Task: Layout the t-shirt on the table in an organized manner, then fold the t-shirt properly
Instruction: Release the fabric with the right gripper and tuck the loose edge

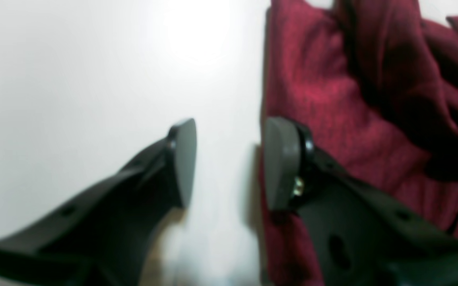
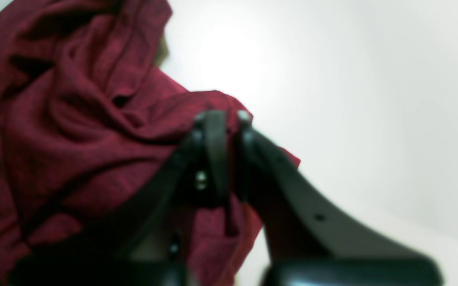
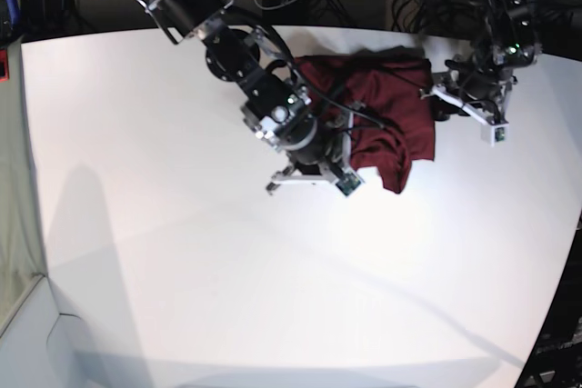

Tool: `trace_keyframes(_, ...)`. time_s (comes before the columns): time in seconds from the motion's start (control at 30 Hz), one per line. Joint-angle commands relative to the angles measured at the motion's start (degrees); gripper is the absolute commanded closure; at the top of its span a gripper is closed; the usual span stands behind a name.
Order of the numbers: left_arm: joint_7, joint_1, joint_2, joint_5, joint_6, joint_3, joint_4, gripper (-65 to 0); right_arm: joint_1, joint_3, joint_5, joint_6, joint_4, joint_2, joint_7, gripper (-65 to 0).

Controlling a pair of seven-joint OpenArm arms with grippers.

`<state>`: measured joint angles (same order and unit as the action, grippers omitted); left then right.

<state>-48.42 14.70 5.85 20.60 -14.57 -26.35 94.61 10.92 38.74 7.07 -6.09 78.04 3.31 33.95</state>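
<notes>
so, maroon t-shirt [image 3: 382, 111] bunched up in a rumpled heap near the far edge of the white table [image 3: 182, 270], nowhere near flat. right gripper [image 2: 225, 119] pinched tight on a fold of the shirt's edge, cloth draped around both fingers. left gripper [image 1: 229, 163] parted about halfway, gripping nothing, bare table showing in the gap, one pad [image 1: 280, 163] right at the shirt's straight edge. both wrist views pretty blurry.
</notes>
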Motion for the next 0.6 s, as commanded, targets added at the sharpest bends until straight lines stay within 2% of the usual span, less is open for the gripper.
trace_keyframes(0.0, 0.64, -0.24, 0.44, 0.45, -0.16, -0.07, 1.0, -27.0, 0.12, -0.1, -0.17, 0.33, 1.3, 0.51, -1.21, 0.0)
trace_keyframes(0.43, 0.47, -1.38, 0.35, 0.98, -0.33, -0.07, 1.52, -27.1, -7.8, 0.25, -0.26, 0.15, 17.83, 0.69, -1.73, 0.0)
trace_keyframes(0.57, 0.47, -1.47, 0.18, 0.98, -0.33, -0.07, 1.61, -27.1, -10.17, 2.62, -0.26, -2.92, 21.78, 0.69, -1.82, 0.0)
